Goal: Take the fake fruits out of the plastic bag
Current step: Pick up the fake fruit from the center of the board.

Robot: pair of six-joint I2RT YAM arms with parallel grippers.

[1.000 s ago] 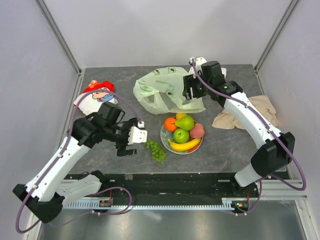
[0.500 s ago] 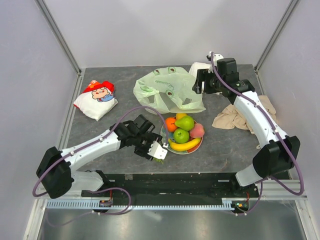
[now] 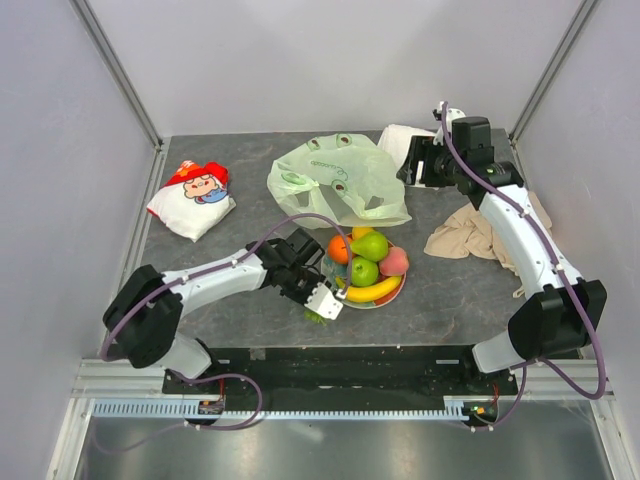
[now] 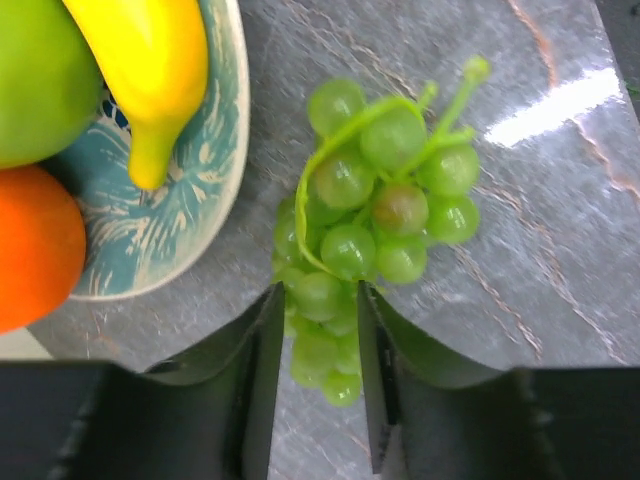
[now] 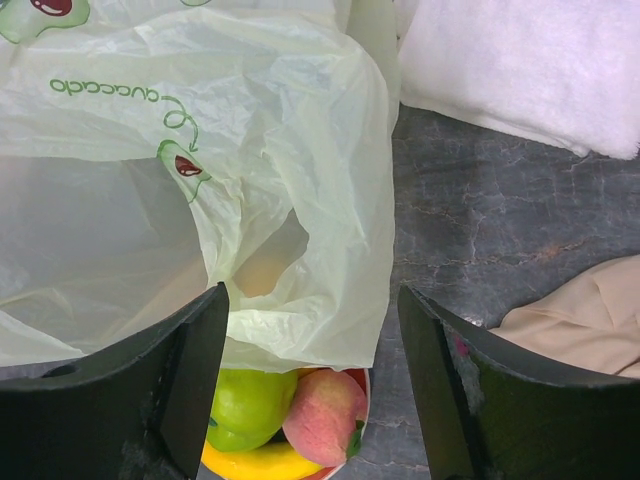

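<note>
Grey desk [image 3: 450, 290] | left pincer [image 4: 320, 300] closing on grape bunch [image 4: 380, 220] (just beside the fruit plate [image 4: 215, 180]) | right pincer [image 5: 310, 300] wide apart near plastic bag [image 5: 150, 200]

Translucent green grapes [image 4: 370, 230] on a grey, white-veined marble-pattern counter [image 4: 520, 250], beside a plate [image 4: 225, 150] patterned in teal with a cream rim, holding a yellow banana [image 4: 150, 70] and an orange [image 4: 35, 245]. The pale-green plastic bag [image 5: 200, 150] carries darker green lettering; nearby, a white towel [image 5: 520, 70] and a beige cloth [image 5: 570, 320].
</note>
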